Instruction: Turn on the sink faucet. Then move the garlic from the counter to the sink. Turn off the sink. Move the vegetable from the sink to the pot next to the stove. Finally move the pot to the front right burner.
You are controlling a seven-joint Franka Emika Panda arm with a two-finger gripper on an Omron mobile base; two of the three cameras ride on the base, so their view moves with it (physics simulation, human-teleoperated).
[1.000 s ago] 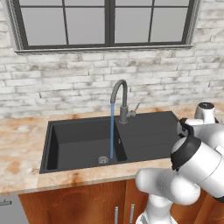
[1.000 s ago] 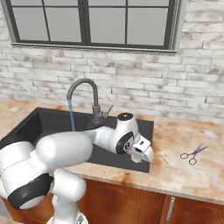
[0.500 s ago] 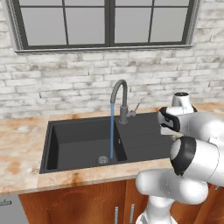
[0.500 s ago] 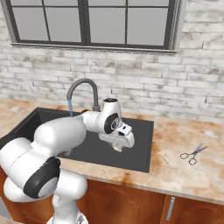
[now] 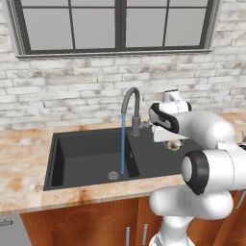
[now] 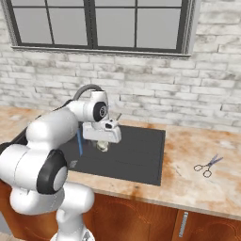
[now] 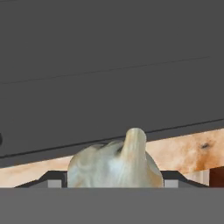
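The gripper (image 6: pixel 102 146) carried the garlic (image 7: pixel 114 165) leftward over the drainboard (image 6: pixel 141 155).

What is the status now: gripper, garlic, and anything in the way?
Gripper shut on garlic, above the black drainboard. Faucet running into the basin. Faucet stands between garlic and basin.

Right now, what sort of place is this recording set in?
A rendered home kitchen, by the look of it: a black sink with a running faucet set in a stone-look counter over wooden cabinets, below a window in a whitewashed brick wall.
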